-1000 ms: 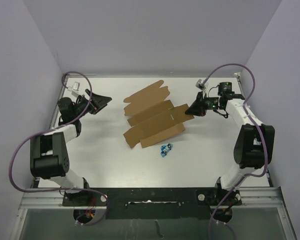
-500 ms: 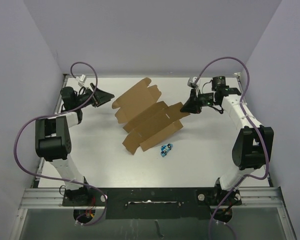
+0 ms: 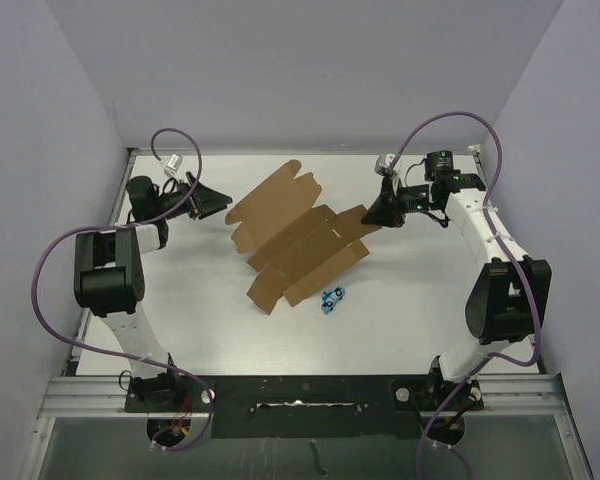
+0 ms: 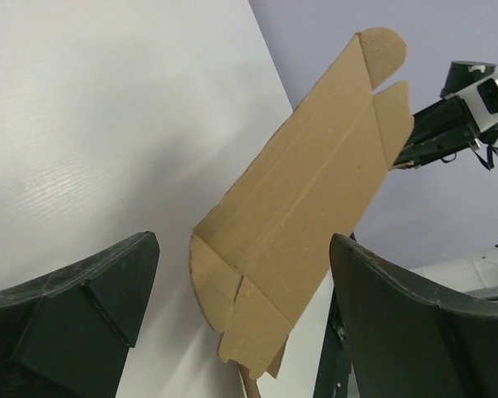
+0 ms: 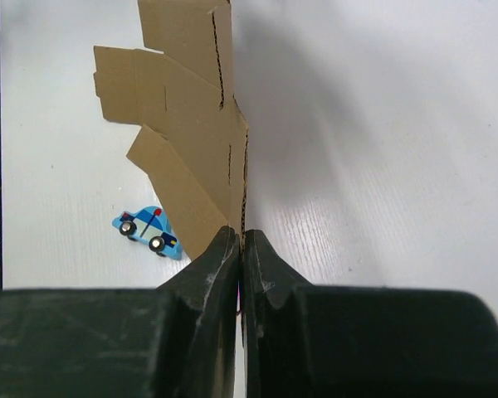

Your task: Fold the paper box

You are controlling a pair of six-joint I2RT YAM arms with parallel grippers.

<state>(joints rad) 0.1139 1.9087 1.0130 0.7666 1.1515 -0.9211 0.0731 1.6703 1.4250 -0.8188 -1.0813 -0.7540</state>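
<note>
The paper box [image 3: 295, 232] is a flat brown die-cut cardboard sheet, lifted and tilted over the middle of the table. My right gripper [image 3: 380, 217] is shut on its right edge; in the right wrist view the sheet [image 5: 201, 133] stands edge-on, pinched between the gripper's [image 5: 241, 240] closed fingers. My left gripper [image 3: 220, 203] is open just left of the sheet's left flaps, not touching. In the left wrist view the sheet [image 4: 303, 207] hangs between and beyond the gripper's [image 4: 245, 286] spread fingers.
A small blue toy car [image 3: 331, 298] lies on the white table [image 3: 400, 310] just under the sheet's near edge; it also shows in the right wrist view [image 5: 148, 231]. Purple-grey walls enclose the table on three sides. Purple cables loop from both arms.
My right gripper has raised the sheet's right edge and shifted the sheet left. My left gripper has swung toward the sheet's left flaps and stays open.
</note>
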